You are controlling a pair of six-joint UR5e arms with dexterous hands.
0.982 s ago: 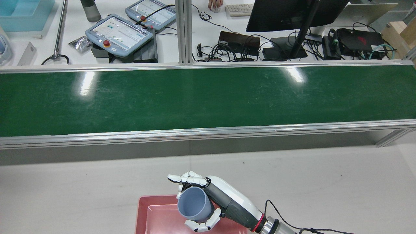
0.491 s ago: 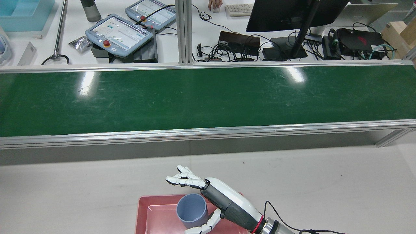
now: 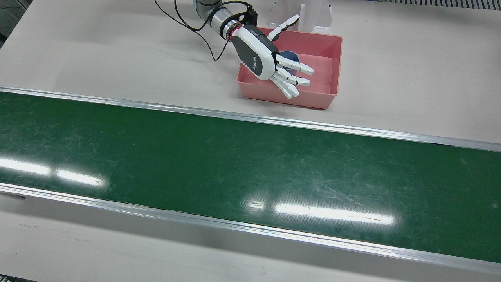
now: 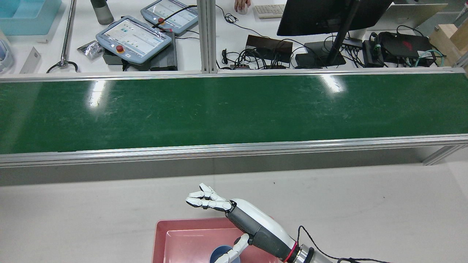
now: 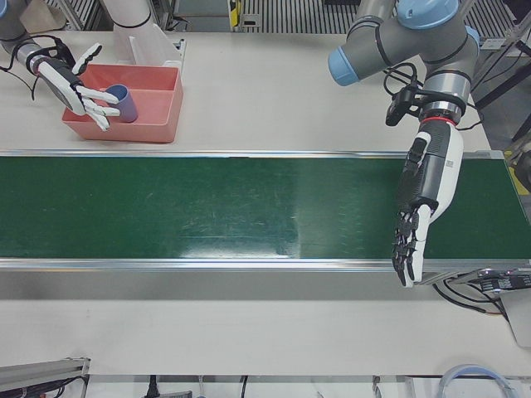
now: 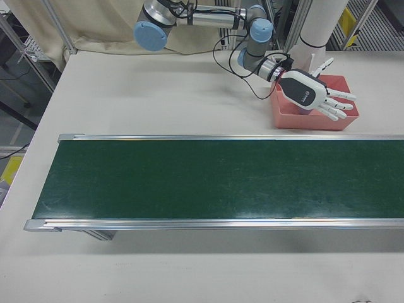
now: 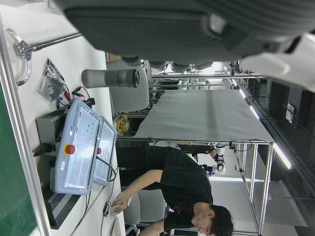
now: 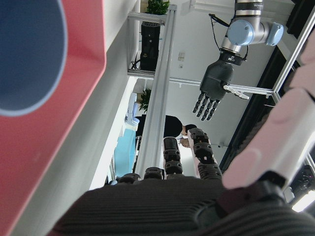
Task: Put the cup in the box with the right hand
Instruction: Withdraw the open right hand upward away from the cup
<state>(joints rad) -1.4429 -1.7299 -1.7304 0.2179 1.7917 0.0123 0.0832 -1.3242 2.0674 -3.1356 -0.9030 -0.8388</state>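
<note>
The pink box (image 3: pixel 330 84) sits on the white table (image 3: pixel 117 58), near side of the green conveyor belt (image 3: pixel 235 164) from the robot's pedestals. One item in it: the blue-grey cup (image 3: pixel 290 57), upright, mouth up, on the box floor near the middle of the box's length. Rest of the box floor is bare.

Right hand (image 3: pixel 270 58) hovers over that same part of the box, fingers (image 3: pixel 293 80) spread wide & straight, holding nothing. Cup is directly under the hand, btwn the thumb (image 3: pixel 282 25) and the other fingers, partly hidden by the palm in the front view. No contact visible; in the rear view the thumb overlaps the cup rim (image 4: pixel 223 254), can't tell if touching. Right hand view shows the cup mouth (image 8: pixel 27 54) inside the box wall (image 8: pixel 59 147), close below the palm.

Left hand (image 5: pixel 423 211) is well apart from the box, hanging over the far end of the belt, fingers pointing out nearly level, extended, slightly apart, w/ nothing in it.
</note>
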